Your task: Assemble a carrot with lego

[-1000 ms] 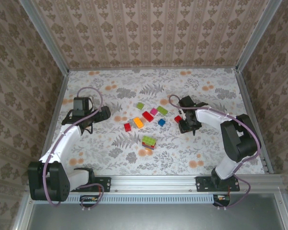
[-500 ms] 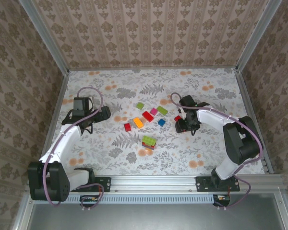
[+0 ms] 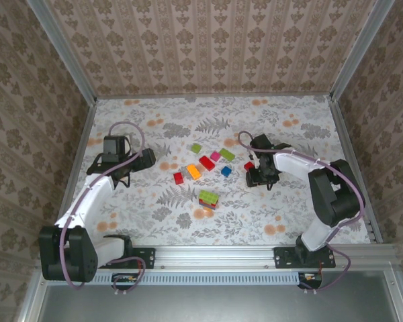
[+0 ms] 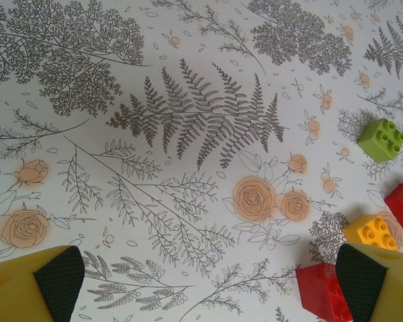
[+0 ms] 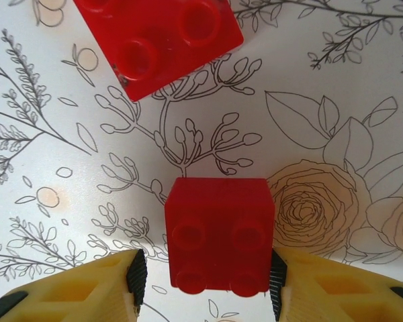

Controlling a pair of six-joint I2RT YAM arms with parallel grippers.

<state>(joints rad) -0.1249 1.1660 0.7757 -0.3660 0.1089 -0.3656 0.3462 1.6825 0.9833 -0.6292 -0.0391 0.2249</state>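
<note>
At the left we see the left gripper (image 4: 208,285) spread wide, nothing in it, above the flowered worktop (image 4: 154,134). The loose lego (image 3: 206,163) lies mid-worktop, with a green-topped stack (image 3: 208,198) nearer the arm bases. At the right, the right gripper (image 5: 206,276) closely flanks a red brick (image 5: 219,228); we cannot tell whether it pinches.

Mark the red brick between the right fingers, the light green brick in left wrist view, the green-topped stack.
red brick (image 5: 219,236), right wrist view, studded top face.
light green brick (image 4: 381,139), left wrist view, studded top.
green-topped stack (image 3: 208,197), top external view, green top brick.
</note>
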